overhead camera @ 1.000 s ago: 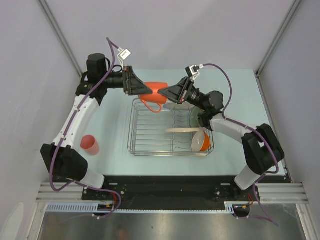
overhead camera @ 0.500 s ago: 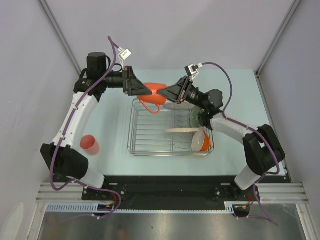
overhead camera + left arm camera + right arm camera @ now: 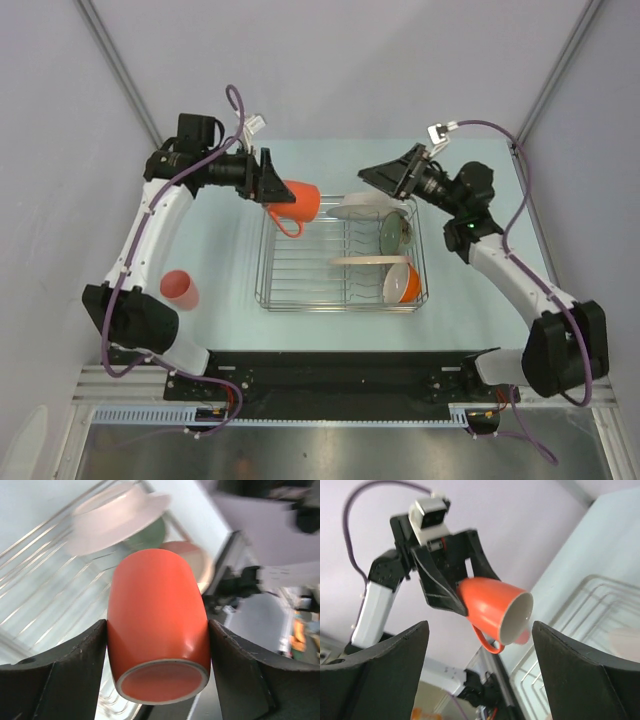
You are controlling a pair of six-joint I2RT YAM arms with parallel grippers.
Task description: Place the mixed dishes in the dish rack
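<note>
An orange mug (image 3: 298, 200) hangs on its side over the far left corner of the dish rack (image 3: 262, 270), mouth facing right, handle down. My left gripper (image 3: 278, 190) is shut on its body, a finger on each side of the mug (image 3: 158, 630). Drawn back to the right, my right gripper (image 3: 375, 180) is open and apart from the mug (image 3: 492, 605). In the rack are a white shallow bowl (image 3: 362, 208), a green glass bowl (image 3: 393, 232), a cream plate (image 3: 365, 261) and an orange-outside white bowl (image 3: 402, 282). A salmon-pink tumbler (image 3: 180, 290) stands on the table at the left.
The rack's left half shows bare wire tines (image 3: 300, 255). Grey walls with metal corner posts (image 3: 120, 70) close the table in at the back and sides. The arms' base rail (image 3: 340, 365) runs along the near edge.
My right gripper opened, let go of the mug and pulled back to the right. My left gripper kept the mug and shifted slightly left with it.
</note>
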